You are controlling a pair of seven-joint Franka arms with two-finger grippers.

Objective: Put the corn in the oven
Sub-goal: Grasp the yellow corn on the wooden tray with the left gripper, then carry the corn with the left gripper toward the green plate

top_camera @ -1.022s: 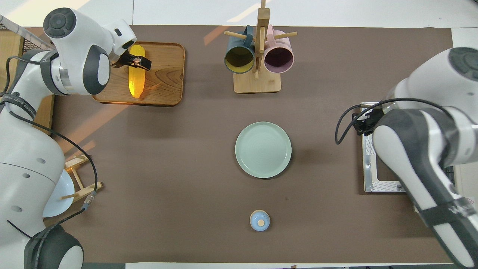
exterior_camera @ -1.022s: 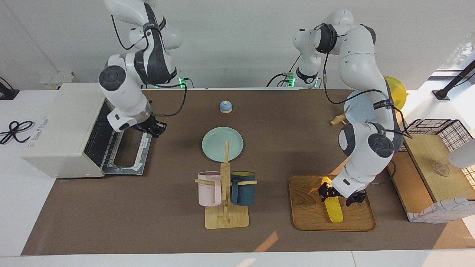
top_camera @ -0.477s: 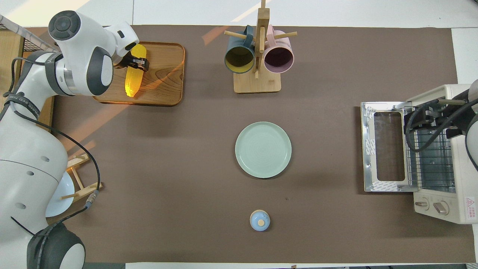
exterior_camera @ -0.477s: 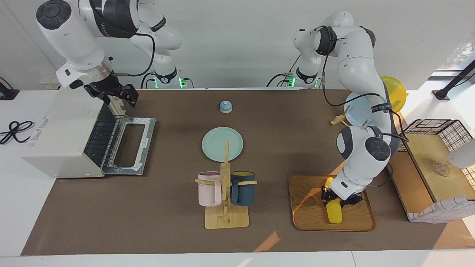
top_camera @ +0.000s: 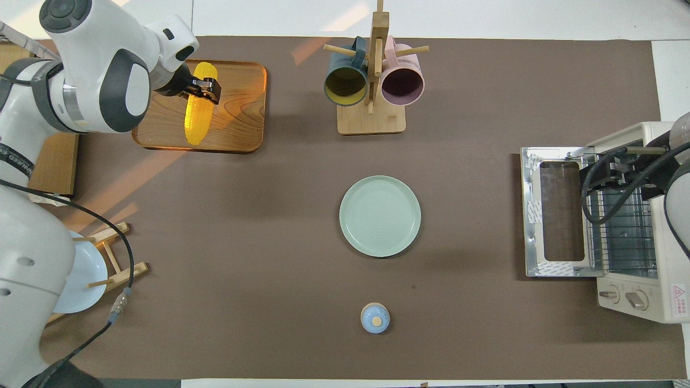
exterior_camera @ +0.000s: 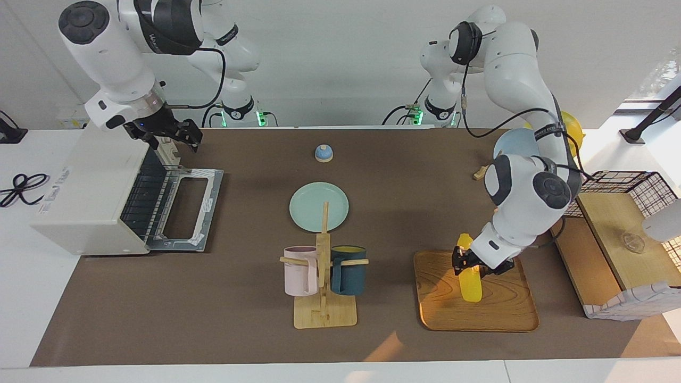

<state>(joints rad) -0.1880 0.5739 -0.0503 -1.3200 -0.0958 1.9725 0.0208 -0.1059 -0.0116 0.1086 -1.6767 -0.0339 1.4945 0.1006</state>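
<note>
The yellow corn (exterior_camera: 470,281) hangs tilted in my left gripper (exterior_camera: 470,264), which is shut on its upper half, a little above the wooden tray (exterior_camera: 436,298). In the overhead view the corn (top_camera: 197,116) and left gripper (top_camera: 201,89) are over the tray (top_camera: 242,108). The off-white oven (exterior_camera: 85,186) stands at the right arm's end of the table with its door (exterior_camera: 187,207) folded down flat and the wire rack showing. My right gripper (exterior_camera: 173,137) is open and empty, raised over the door's hinge edge; it also shows in the overhead view (top_camera: 620,178) over the oven (top_camera: 660,242).
A mint plate (exterior_camera: 319,206) lies mid-table. A wooden mug rack (exterior_camera: 323,276) with a pink and a dark blue mug stands beside the tray. A small blue knob (exterior_camera: 323,153) sits nearer the robots. A plate stand (exterior_camera: 511,154) and a black wire basket (exterior_camera: 622,186) are at the left arm's end.
My left gripper closed on the corn and lifted it off the tray, tilting it. My right gripper rose from the opened oven door to beside the oven's top.
</note>
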